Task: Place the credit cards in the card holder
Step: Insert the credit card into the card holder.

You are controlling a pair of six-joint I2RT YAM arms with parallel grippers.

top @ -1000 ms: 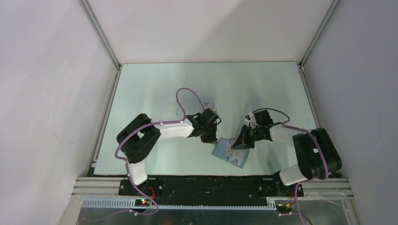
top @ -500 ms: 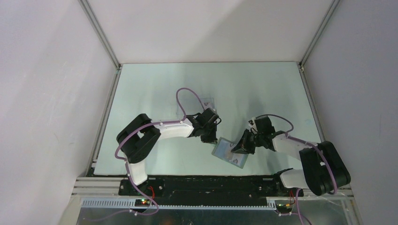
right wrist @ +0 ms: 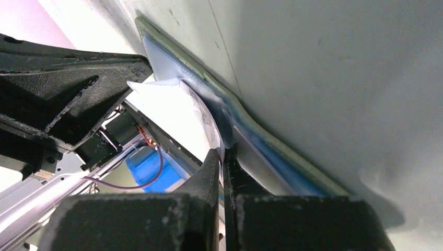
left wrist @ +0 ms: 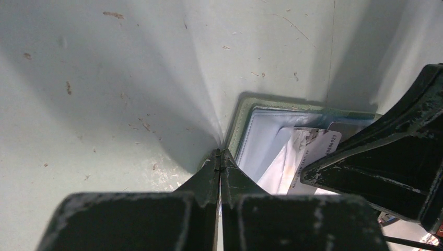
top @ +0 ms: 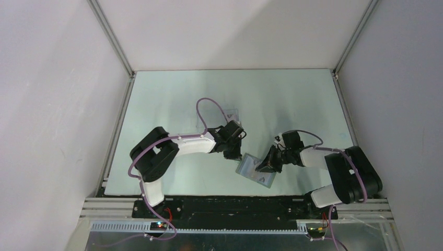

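The card holder (top: 257,172) lies open on the table near the front, grey-green rim and light-blue inside; it also shows in the left wrist view (left wrist: 241,117) and the right wrist view (right wrist: 245,121). My left gripper (top: 233,155) is shut, its tips (left wrist: 220,153) down at the holder's far-left corner. My right gripper (top: 264,165) is shut on a pale credit card (right wrist: 175,102) and holds it tilted over the open holder. The card's printed end (left wrist: 312,149) lies over the light-blue inside. I cannot tell whether it sits in a pocket.
A clear plastic case (top: 230,113) lies flat on the table behind the left wrist. The two grippers are close together over the holder; the right fingers (left wrist: 389,157) fill the right of the left wrist view. The black front rail (top: 230,201) runs just below the holder.
My right gripper has moved slightly toward the front with the card, still over the holder. The left gripper and the holder have stayed in place.
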